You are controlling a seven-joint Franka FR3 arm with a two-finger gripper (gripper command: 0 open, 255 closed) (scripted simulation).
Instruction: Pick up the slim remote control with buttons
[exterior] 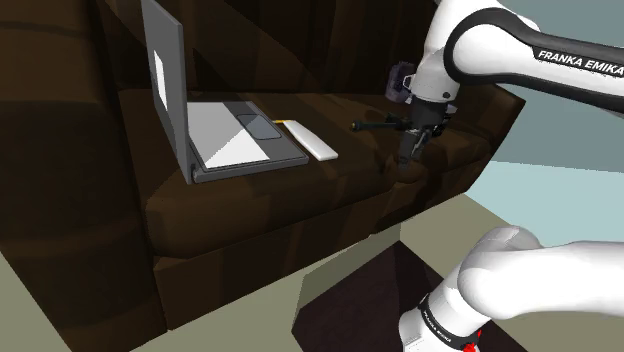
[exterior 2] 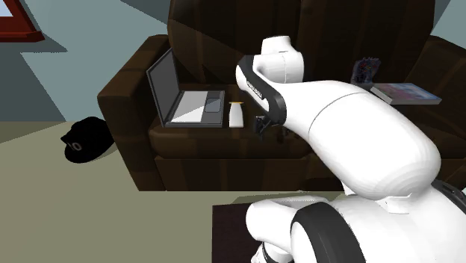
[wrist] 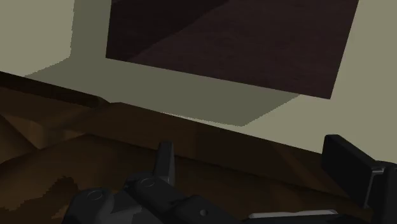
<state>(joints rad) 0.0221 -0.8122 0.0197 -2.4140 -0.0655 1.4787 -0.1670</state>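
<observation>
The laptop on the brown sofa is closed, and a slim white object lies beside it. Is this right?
No: the laptop on the brown sofa is open, as the shoulder view shows; the slim white object does lie beside it.

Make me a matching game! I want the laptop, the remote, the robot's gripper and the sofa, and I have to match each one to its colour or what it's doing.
Things
1. laptop
2. remote
3. gripper
4. sofa

Clues
A. dark brown, with other things lying on it
B. lid open, screen standing up
C. black, off to one side of the remote, not touching it
D. white and slim, lying right beside the laptop

Pairs: 1-B, 2-D, 3-C, 4-A
</observation>
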